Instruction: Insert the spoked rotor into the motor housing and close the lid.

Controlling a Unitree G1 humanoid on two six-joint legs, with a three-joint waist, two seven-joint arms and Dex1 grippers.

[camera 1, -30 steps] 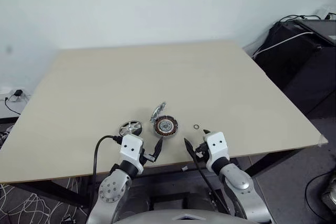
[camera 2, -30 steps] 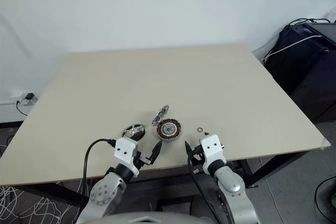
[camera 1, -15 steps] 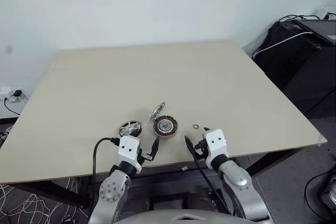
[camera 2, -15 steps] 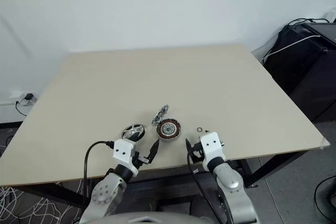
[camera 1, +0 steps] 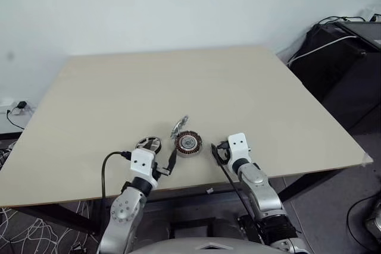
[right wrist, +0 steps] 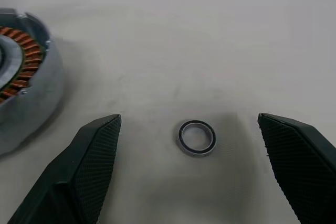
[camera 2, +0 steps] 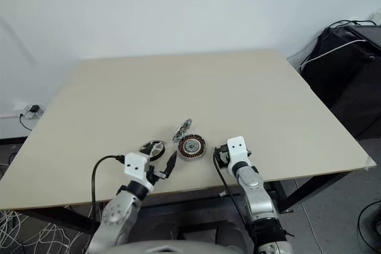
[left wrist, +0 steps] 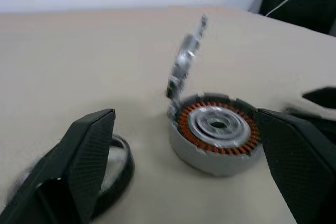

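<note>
On the smooth beige table [camera 1: 238, 87], from left to right, the left gripper [left wrist: 189, 177] is spread wide and empty, the shiny spoked rotor [camera 1: 147, 144] lies flat, the round copper-wound motor housing [camera 1: 187, 143] faces up with its thin lid [camera 1: 179, 126] standing on edge behind, and the right gripper [right wrist: 194, 169], also wide and empty, frames a small ring washer [right wrist: 196, 137].

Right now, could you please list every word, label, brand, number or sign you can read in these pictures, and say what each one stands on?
None can be read.
Housing: copper windings and bare metal, no marking.
Lid: standing on edge behind the housing, blurred, no lettering to be made out.
Rotor: plain metal.
Washer: plain ring.
Table and wall: no signs.
</note>
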